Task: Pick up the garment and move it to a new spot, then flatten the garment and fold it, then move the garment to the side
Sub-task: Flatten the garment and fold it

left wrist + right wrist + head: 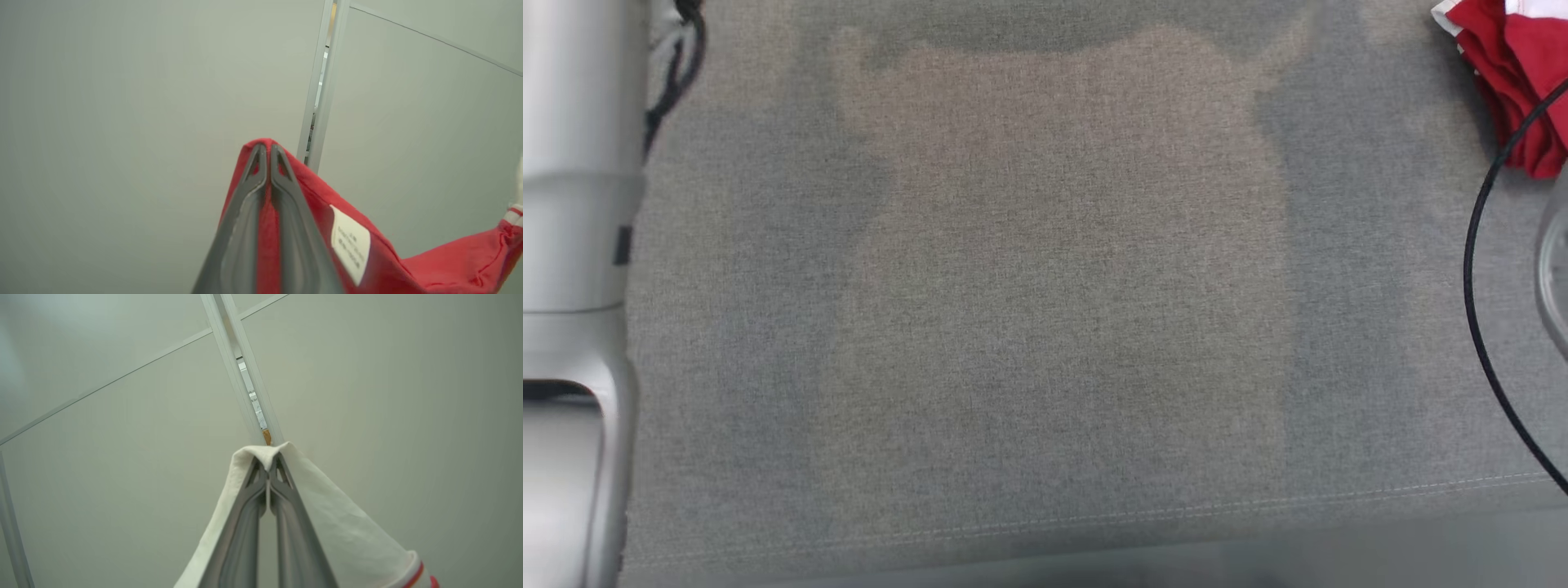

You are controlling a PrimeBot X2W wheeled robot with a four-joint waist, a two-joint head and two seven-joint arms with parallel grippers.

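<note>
The garment is red with white parts. A bunched bit of it (1523, 73) shows at the far right corner of the head view. In the left wrist view my left gripper (268, 149) is shut on a red fold of the garment (388, 265), which carries a white label (350, 243) and hangs off to the right. In the right wrist view my right gripper (268, 461) is shut on a white part of the garment (339, 526), trimmed with a red stripe at the lower right. Both grippers point at pale wall panels.
A grey fabric surface (1045, 327) spreads below the head camera, with a stitched front edge (1094, 514). My pale left forearm (572, 204) runs along the left side. A black cable (1474, 269) curves down the right side.
</note>
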